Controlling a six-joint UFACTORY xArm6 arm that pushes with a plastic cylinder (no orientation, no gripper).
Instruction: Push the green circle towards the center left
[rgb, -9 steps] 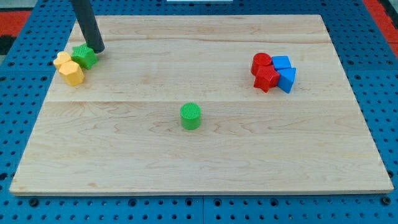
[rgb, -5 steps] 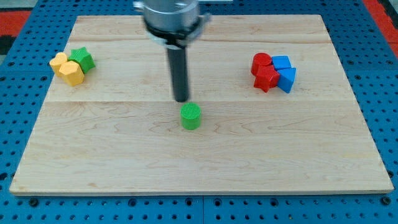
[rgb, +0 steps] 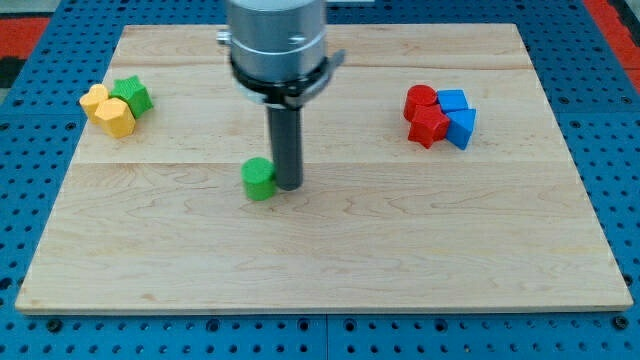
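The green circle (rgb: 258, 179) is a small green cylinder standing on the wooden board (rgb: 330, 255), left of the board's middle. My tip (rgb: 288, 184) sits right against the circle's right side, touching it. The dark rod rises from the tip to the arm's grey wrist at the view's top.
At the board's upper left a green star block (rgb: 133, 95) sits against two yellow blocks (rgb: 108, 109). At the right, two red blocks (rgb: 425, 113) and two blue blocks (rgb: 458, 115) form a cluster. The board lies on a blue pegboard surface.
My tip came from the green star at the upper left to the board's middle, went round to the green circle's right side and pushed the circle leftwards.
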